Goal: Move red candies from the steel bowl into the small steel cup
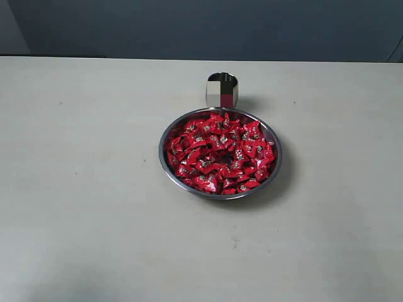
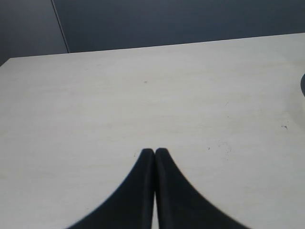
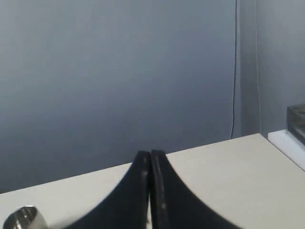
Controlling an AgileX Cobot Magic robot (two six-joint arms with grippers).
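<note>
The wide steel bowl point(image 1: 166, 167) sits near the middle of the table, heaped with glossy red candies point(image 1: 220, 154). Just behind it, almost touching its far rim, stands the small steel cup point(image 1: 221, 90); the cup point(image 3: 25, 219) also shows at the edge of the right wrist view. Neither arm appears in the exterior view. My left gripper point(image 2: 154, 151) is shut with nothing in it, above bare table. My right gripper point(image 3: 150, 154) is shut and empty too, aimed toward the table's far edge and the wall.
The pale table point(image 1: 82, 189) spreads wide on both sides of the bowl. A blue-grey wall point(image 1: 201, 25) rises behind the far edge. A dark boxy object point(image 3: 296, 121) sits beyond the table's corner in the right wrist view.
</note>
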